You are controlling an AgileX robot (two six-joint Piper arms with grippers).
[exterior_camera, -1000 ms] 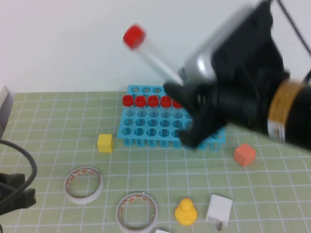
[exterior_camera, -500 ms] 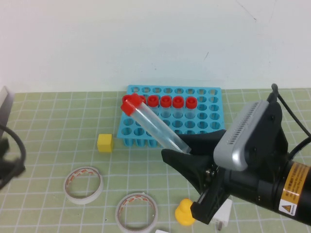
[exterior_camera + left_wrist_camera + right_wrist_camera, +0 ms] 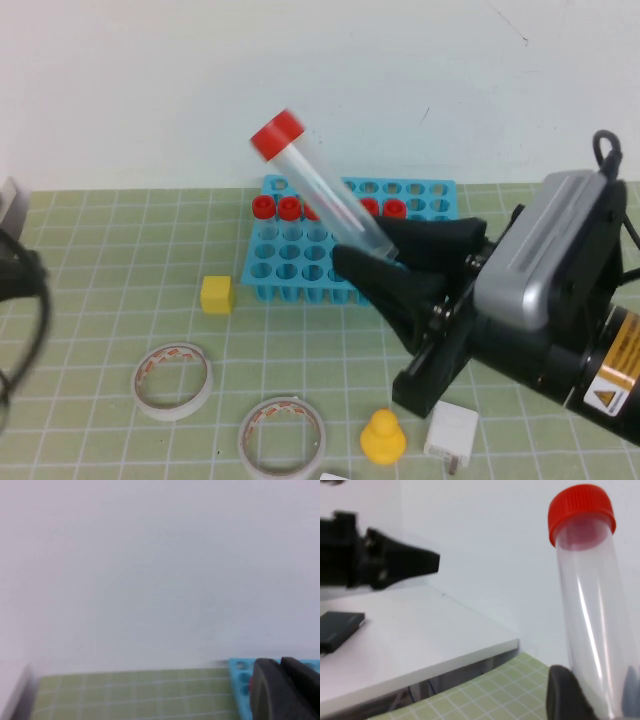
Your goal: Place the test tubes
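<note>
The left gripper (image 3: 280, 682) sits well to the left of the blue rack (image 3: 420, 205). Its dark fingers are pressed together with nothing between them, and a corner of the rack shows just behind them in the left wrist view. In the high view only a blurred black cable (image 3: 35, 300) of that arm shows.

One yellow cube (image 3: 217, 294) lies just left of the rack's near-left corner. Two tape rolls (image 3: 172, 380) lie on the green gridded mat (image 3: 100, 240), nearer the camera than the rack. Their inner cores carry reddish print too small to read.

There is one rack. Four red-capped tubes (image 3: 262, 207) show plainly in a single row, and part of that row is hidden.

One test tube (image 3: 330, 195), clear with a red cap, hangs tilted above the rack with its cap up and leaning left. The right gripper (image 3: 395, 262) clamps its lower end over the rack's near edge.

One yellow duck (image 3: 382, 436) and one white plug adapter (image 3: 452, 432) lie in front of the rack.

The right arm bears one yellow label (image 3: 612, 388) with a warning triangle. Its text is unreadable.
</note>
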